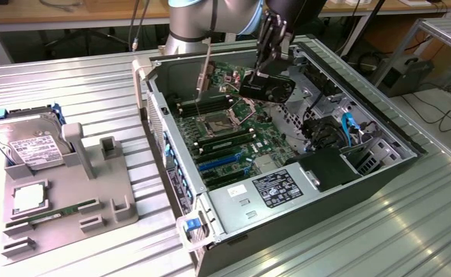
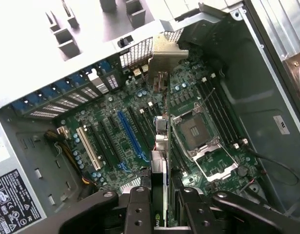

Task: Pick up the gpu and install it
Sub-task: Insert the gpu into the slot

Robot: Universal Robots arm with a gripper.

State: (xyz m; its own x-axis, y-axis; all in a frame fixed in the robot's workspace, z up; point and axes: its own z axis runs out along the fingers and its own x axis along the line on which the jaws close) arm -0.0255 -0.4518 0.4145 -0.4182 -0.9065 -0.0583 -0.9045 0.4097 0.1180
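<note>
The gripper (image 1: 270, 68) is clenched on the gpu (image 1: 266, 89). In the wrist view its fingers (image 2: 138, 214) bracket the card edge-on, so the grip falls on the two flat faces and leaves the lower connector edge free. The gpu hangs upright inside the open computer case (image 1: 158, 104), above the motherboard (image 1: 225, 144) and not touching it. This orientation appears chosen so the connector edge points down toward the board. The silver end bracket (image 2: 165, 56) is turned toward the case's perforated rear panel (image 2: 140, 51), which is where a bracket would have to seat. The long blue expansion slot (image 2: 129, 131) lies beside the card's line, not directly beneath it, and the open processor socket (image 2: 196, 131) lies on the card's other side. The card is therefore judged carried but not yet aligned or inserted. On the exterior view's left, well apart from the case, a grey parts tray (image 1: 64, 213) holds a hard drive (image 1: 29, 144) and a memory stick (image 1: 52, 216).
</note>
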